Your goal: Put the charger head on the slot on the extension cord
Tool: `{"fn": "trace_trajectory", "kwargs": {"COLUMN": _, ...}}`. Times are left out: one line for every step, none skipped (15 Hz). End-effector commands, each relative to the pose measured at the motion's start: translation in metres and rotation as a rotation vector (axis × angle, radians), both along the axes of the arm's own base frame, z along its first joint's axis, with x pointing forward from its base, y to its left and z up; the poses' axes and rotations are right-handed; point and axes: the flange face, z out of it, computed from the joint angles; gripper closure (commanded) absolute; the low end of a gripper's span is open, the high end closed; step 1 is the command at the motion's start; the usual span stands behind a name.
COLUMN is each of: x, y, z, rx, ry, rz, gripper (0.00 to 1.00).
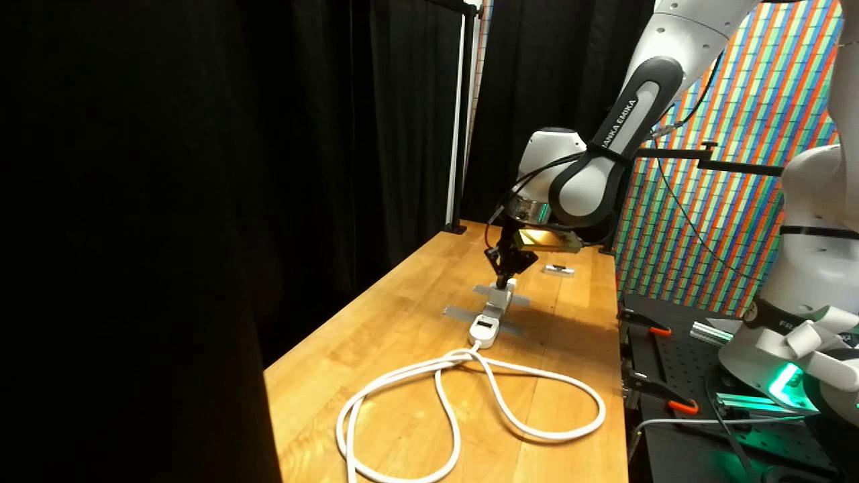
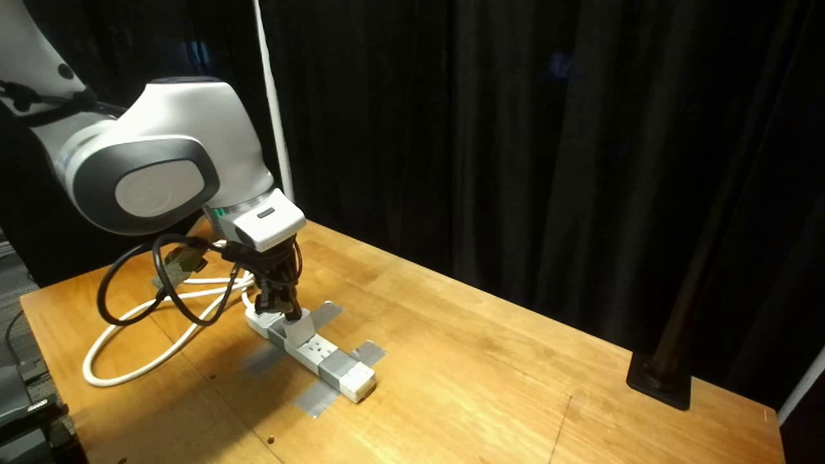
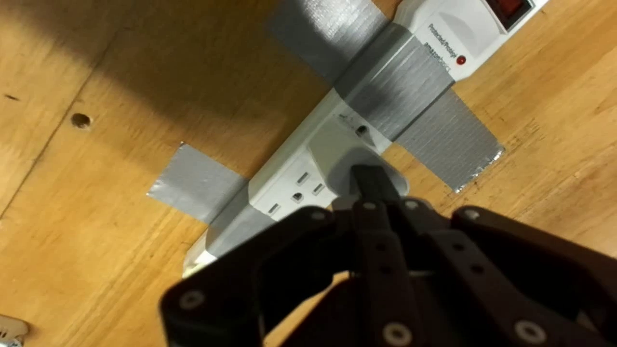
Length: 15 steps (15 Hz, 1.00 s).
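Where the extension cord [image 3: 286, 182] bears the charger head [image 3: 344, 150], the closed, empty claw [image 3: 375, 180] rests.

In an exterior view the robot's arm [image 1: 624, 121] reaches in from the upper right and slants down toward the left, while its white base [image 1: 746, 352] stands at the right. The thick wrist [image 2: 200, 122] is bent so that the hand [image 2: 294, 316] sits below it, pointing down with a slight lean. In the wrist view the dark fingers [image 3: 372, 187] come in from the near side, side by side and close together, and the jointed links [image 3: 262, 250] behind them splay out to the left and right.
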Motion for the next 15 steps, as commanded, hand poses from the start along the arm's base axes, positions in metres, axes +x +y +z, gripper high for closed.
{"fn": "trace_trajectory", "kwargs": {"x": 0.003, "y": -0.004, "z": -0.023, "rx": 0.007, "ry": 0.008, "rz": -0.005, "gripper": 0.99}}
{"fn": "trace_trajectory", "kwargs": {"x": 0.003, "y": -0.006, "z": -0.019, "rx": 0.008, "ry": -0.003, "rz": -0.006, "gripper": 0.98}}
{"fn": "trace_trajectory", "kwargs": {"x": 0.002, "y": -0.006, "z": -0.013, "rx": 0.013, "ry": -0.015, "rz": -0.009, "gripper": 0.76}}
{"fn": "trace_trajectory", "kwargs": {"x": 0.001, "y": -0.006, "z": -0.007, "rx": 0.015, "ry": -0.027, "rz": -0.010, "gripper": 0.73}}
{"fn": "trace_trajectory", "kwargs": {"x": 0.000, "y": -0.007, "z": -0.001, "rx": 0.012, "ry": -0.040, "rz": -0.008, "gripper": 0.69}}
{"fn": "trace_trajectory", "kwargs": {"x": -0.001, "y": -0.007, "z": 0.005, "rx": 0.008, "ry": -0.052, "rz": -0.005, "gripper": 0.61}}
{"fn": "trace_trajectory", "kwargs": {"x": -0.002, "y": -0.007, "z": 0.012, "rx": 0.004, "ry": -0.064, "rz": -0.002, "gripper": 0.54}}
{"fn": "trace_trajectory", "kwargs": {"x": -0.005, "y": -0.007, "z": 0.018, "rx": 0.005, "ry": -0.074, "rz": 0.002, "gripper": 0.47}}
{"fn": "trace_trajectory", "kwargs": {"x": -0.008, "y": -0.006, "z": 0.026, "rx": 0.007, "ry": -0.081, "rz": 0.009, "gripper": 0.38}}
{"fn": "trace_trajectory", "kwargs": {"x": -0.010, "y": -0.005, "z": 0.031, "rx": 0.006, "ry": -0.087, "rz": 0.014, "gripper": 0.31}}
{"fn": "trace_trajectory", "kwargs": {"x": -0.014, "y": -0.005, "z": 0.039, "rx": 0.006, "ry": -0.093, "rz": 0.023, "gripper": 0.22}}
{"fn": "trace_trajectory", "kwargs": {"x": -0.017, "y": -0.003, "z": 0.048, "rx": 0.005, "ry": -0.100, "rz": 0.032, "gripper": 0.16}}
{"fn": "trace_trajectory", "kwargs": {"x": -0.022, "y": -0.001, "z": 0.057, "rx": 0.011, "ry": -0.106, "rz": 0.047, "gripper": 0.07}}
{"fn": "trace_trajectory", "kwargs": {"x": -0.027, "y": 0.002, "z": 0.065, "rx": 0.021, "ry": -0.107, "rz": 0.054, "gripper": 0.01}}
{"fn": "trace_trajectory", "kwargs": {"x": -0.034, "y": 0.005, "z": 0.074, "rx": 0.035, "ry": -0.109, "rz": 0.063, "gripper": 0.00}}
